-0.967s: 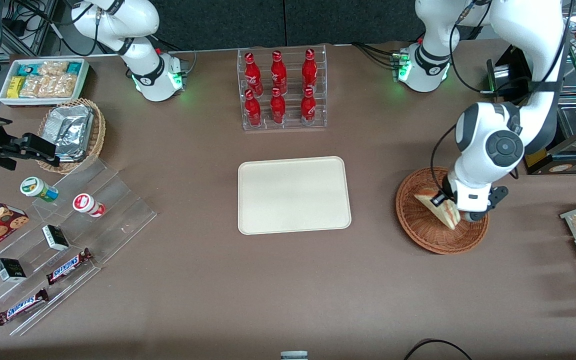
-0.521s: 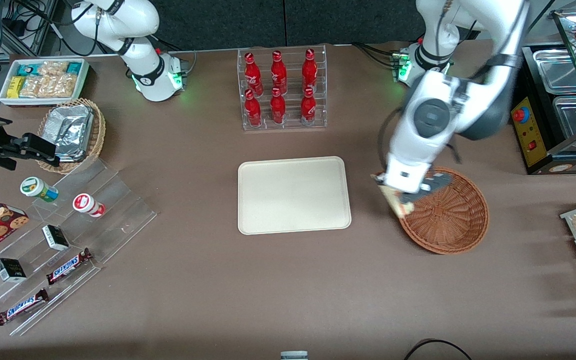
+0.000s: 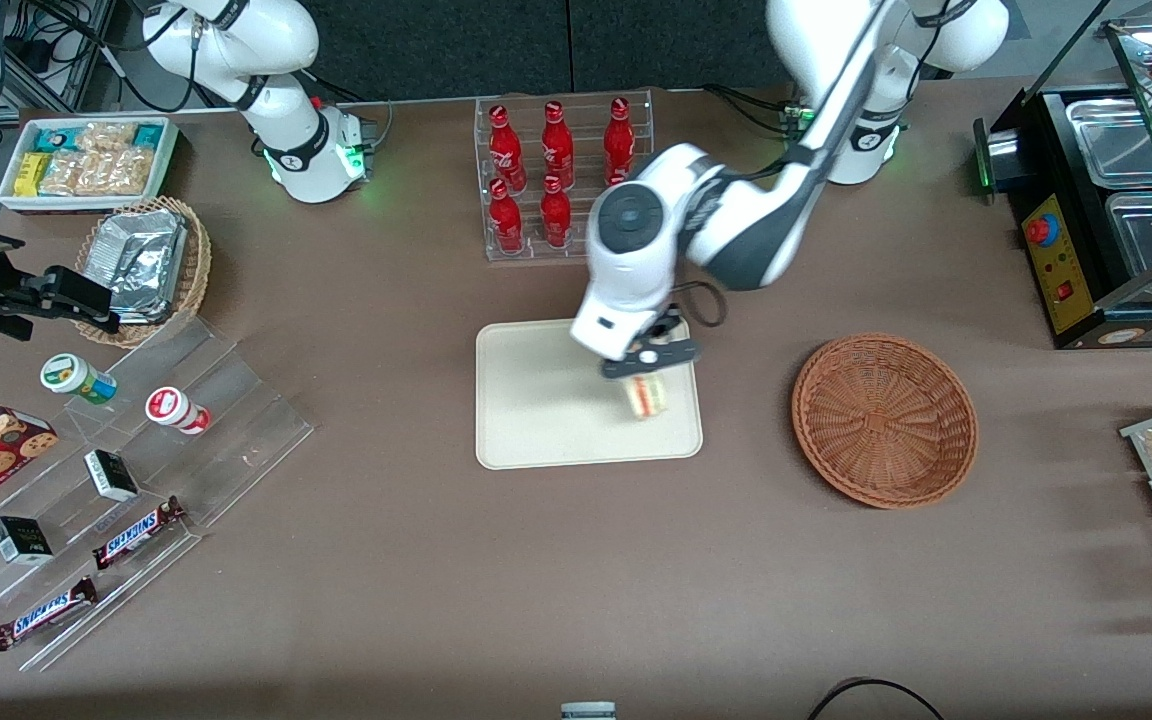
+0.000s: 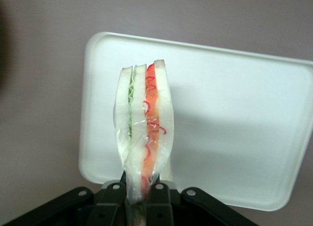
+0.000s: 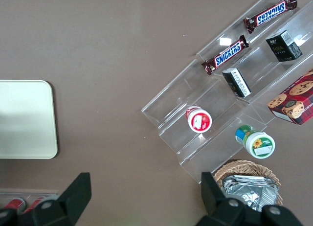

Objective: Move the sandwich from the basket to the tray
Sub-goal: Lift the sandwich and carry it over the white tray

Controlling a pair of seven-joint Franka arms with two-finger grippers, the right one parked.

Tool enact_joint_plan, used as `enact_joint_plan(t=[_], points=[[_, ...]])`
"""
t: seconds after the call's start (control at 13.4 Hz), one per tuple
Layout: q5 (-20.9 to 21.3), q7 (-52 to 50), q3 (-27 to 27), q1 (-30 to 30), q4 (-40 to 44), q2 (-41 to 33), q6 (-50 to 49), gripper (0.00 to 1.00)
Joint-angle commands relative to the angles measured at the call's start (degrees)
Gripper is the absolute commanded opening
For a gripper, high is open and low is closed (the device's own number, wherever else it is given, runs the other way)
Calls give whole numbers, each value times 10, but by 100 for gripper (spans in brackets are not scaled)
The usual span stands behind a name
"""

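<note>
Gripping the sandwich [image 4: 144, 123], claw [image 3: 644, 362] overhangs tray [image 3: 536, 420] edge.

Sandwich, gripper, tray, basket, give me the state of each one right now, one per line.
Sandwich: wrapped in clear film, held on edge above the tray.
Gripper: shut on the sandwich, over the tray.
Tray: flat on the table, nothing resting on it.
Basket: upright, nothing in it.
</note>
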Motion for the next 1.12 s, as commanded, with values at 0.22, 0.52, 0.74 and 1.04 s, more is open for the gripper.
enact_joint_plan(t=[0.22, 0.52, 0.74, 1.04], points=[[-3, 7, 10, -60, 40, 74, 70, 0], [-5, 57, 9, -71, 36, 96, 86, 0], [-5, 56, 10, -71, 30, 101, 86, 0], [2, 58, 11, -68, 18, 101, 81, 0]])
